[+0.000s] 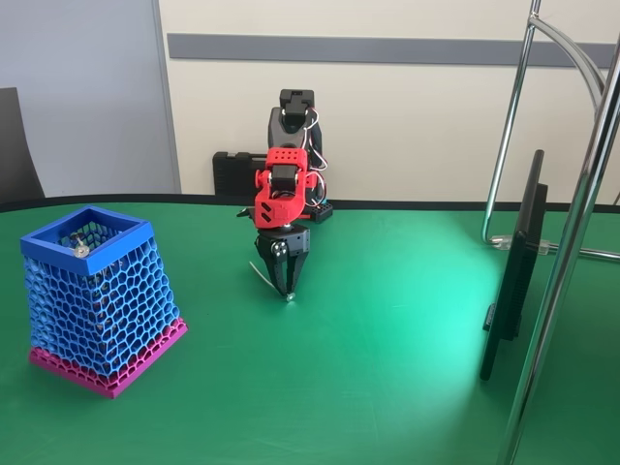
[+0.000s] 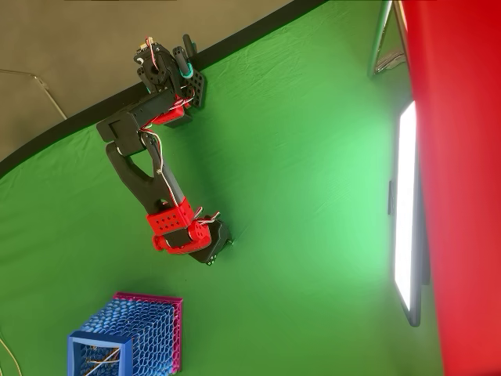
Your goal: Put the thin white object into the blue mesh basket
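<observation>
— Blue mesh basket [image 1: 97, 291] stands at the left edge of the green surface [image 1: 387, 368], mouth up to receive.

— Right of the basket, well apart, the claw [image 1: 287, 291] points down, clamped on the thin white object [image 1: 260, 275], low over the surface.

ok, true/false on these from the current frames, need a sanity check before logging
1. The blue honeycomb-mesh basket with the magenta base stands left of the arm in the fixed view. True.
2. The red and black gripper hangs over the basket. False: it points down at the green table cloth, well apart from the basket.
3. The thin white stick juts out beside the gripper's fingers. True; it is gripped.
4. The table cloth is blue. False: it is green.
5. The black flat screen lies flat on the table. False: it stands upright.
</observation>
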Robot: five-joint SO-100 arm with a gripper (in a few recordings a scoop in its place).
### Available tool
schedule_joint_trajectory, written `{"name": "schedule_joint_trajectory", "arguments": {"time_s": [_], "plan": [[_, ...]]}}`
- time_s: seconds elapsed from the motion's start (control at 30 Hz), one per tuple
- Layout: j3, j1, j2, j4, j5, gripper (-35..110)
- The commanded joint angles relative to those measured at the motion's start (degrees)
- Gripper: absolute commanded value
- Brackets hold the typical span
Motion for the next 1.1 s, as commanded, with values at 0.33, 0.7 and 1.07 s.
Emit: {"name": "schedule_joint_trajectory", "arguments": {"time_s": [0.33,0.7,1.07], "plan": [[-0.62,-0.44,8.09,0.26,-2.11,4],[-7.91,1.76,21.36,0.53,-16.00,3],[-25.05,7.73,27.25,-3.78,-31.82,4]]}}
